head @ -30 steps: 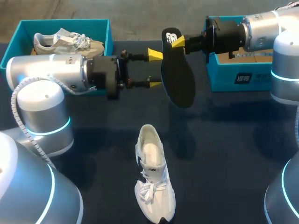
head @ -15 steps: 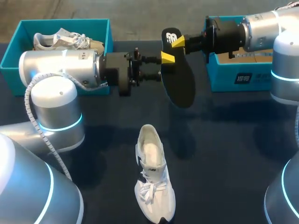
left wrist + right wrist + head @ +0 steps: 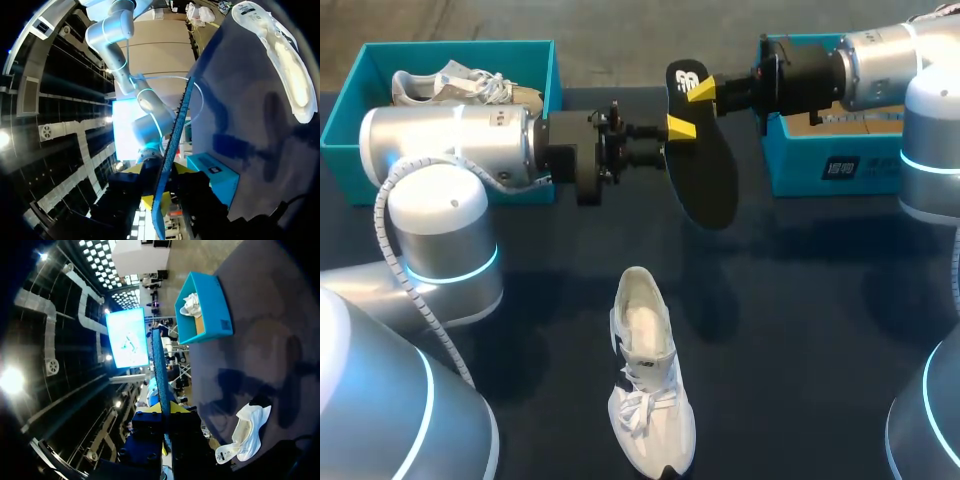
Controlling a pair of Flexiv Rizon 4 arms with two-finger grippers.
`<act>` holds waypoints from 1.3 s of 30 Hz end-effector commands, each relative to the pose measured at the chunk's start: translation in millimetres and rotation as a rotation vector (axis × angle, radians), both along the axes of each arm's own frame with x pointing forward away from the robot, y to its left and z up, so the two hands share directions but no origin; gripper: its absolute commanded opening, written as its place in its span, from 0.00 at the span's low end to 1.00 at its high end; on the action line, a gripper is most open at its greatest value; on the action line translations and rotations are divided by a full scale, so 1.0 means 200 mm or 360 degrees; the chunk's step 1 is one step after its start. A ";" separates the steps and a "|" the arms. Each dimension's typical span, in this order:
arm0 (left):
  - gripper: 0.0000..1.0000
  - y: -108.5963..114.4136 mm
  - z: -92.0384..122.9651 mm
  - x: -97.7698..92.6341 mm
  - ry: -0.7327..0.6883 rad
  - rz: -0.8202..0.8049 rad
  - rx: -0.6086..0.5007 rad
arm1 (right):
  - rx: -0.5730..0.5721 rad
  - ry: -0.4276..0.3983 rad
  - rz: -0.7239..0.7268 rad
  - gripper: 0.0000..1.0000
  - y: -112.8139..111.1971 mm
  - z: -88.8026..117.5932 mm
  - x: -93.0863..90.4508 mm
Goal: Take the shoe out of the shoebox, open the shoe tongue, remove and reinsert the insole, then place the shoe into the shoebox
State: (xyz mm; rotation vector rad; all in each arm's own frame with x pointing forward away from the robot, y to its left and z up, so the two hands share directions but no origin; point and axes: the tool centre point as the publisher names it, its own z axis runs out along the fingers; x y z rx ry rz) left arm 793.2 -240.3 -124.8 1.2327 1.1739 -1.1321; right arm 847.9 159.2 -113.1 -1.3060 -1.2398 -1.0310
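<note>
A black insole (image 3: 705, 170) hangs in the air over the back of the table, toe end down. My right gripper (image 3: 702, 90) is shut on its heel end; in the right wrist view the insole (image 3: 159, 370) runs edge-on out from between that gripper's (image 3: 165, 410) yellow tips. My left gripper (image 3: 675, 140) has come in from the left and clamps the insole's upper part, one finger on each face. The left wrist view has the insole (image 3: 172, 150) edge-on between that gripper's (image 3: 161, 200) fingers. The white shoe (image 3: 645, 380) stands on the table below, toe toward the front edge, its opening empty.
A teal shoebox (image 3: 460, 47) at the back left holds another white shoe (image 3: 470, 88). A second teal shoebox (image 3: 830, 170) stands at the back right, under my right arm. Dark tabletop surrounds the white shoe.
My left gripper moved right to the insole and narrowed from wide open until its fingers sat on the insole's two faces. The right gripper, the insole and the shoe stayed where they were.
</note>
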 end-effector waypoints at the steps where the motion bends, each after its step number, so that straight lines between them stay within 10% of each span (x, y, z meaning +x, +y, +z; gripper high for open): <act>1: 0.31 -0.01 0.00 0.00 0.0003 0.0004 0.0010 | -0.0003 0.0002 0.0001 0.00 0.00 0.00 0.00; 29: 0.00 -0.02 0.00 0.01 -0.0027 -0.0007 0.0002 | 0.0029 -0.0006 -0.0010 0.00 0.01 0.00 0.00; 31: 0.00 -0.02 0.00 0.01 -0.0029 -0.0009 0.0001 | 0.0031 -0.0008 -0.0015 0.52 0.01 0.01 0.00; 32: 0.00 -0.02 0.00 0.00 -0.0030 -0.0009 0.0000 | 0.0035 -0.0010 -0.0023 1.00 0.01 0.01 -0.01; 39: 0.00 0.05 -0.02 0.00 -0.0032 0.0005 0.0028 | 0.0063 -0.0044 -0.0066 1.00 -0.02 0.00 -0.04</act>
